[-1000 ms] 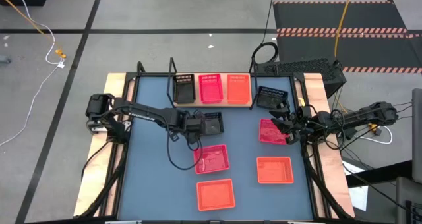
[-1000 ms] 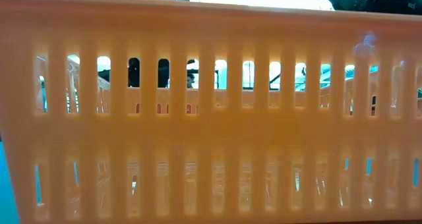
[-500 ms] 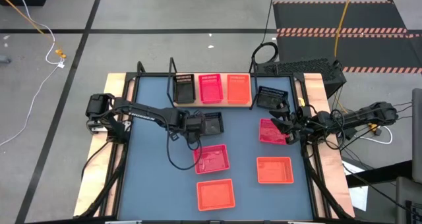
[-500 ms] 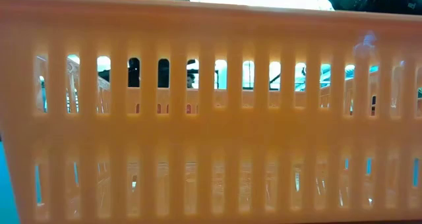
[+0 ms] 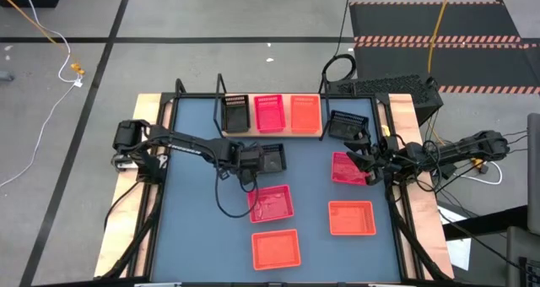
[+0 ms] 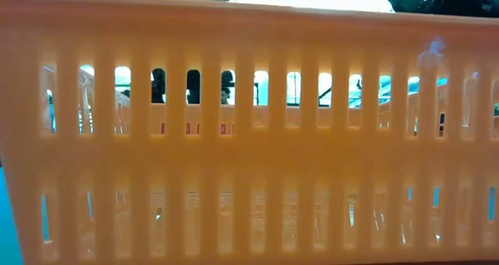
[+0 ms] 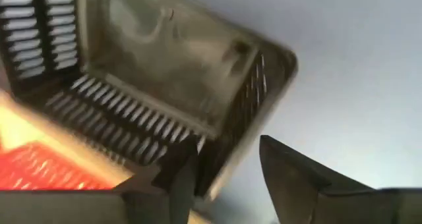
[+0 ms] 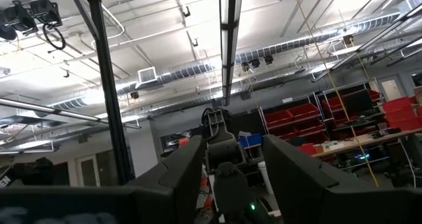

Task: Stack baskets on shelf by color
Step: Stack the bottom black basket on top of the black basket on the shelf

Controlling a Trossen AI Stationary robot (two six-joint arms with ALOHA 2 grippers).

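Along the upper middle of the high view we see the shelf [image 5: 272, 134] carrying one black basket [image 5: 234, 113], one pink-red basket [image 5: 269, 113] and one orange basket [image 5: 305, 114] side by side, so each colour has its base. Six baskets remain on the table [image 5: 194, 211]. At frame centre our left gripper [image 5: 257, 159] sits at the edge of a second black basket [image 5: 272, 158]; the left wrist view shows its fingers parted, straddling that basket's wall but not yet clenched. A third black basket [image 5: 346, 125] leans at the upper right beside the shelf. Our right gripper [image 5: 367, 159] hovers over a pink-red basket [image 5: 348, 168], its fingers spread with nothing between them. Another pink-red basket [image 5: 271, 203] and two orange baskets [image 5: 276, 249] [image 5: 350, 218] wait lower down.
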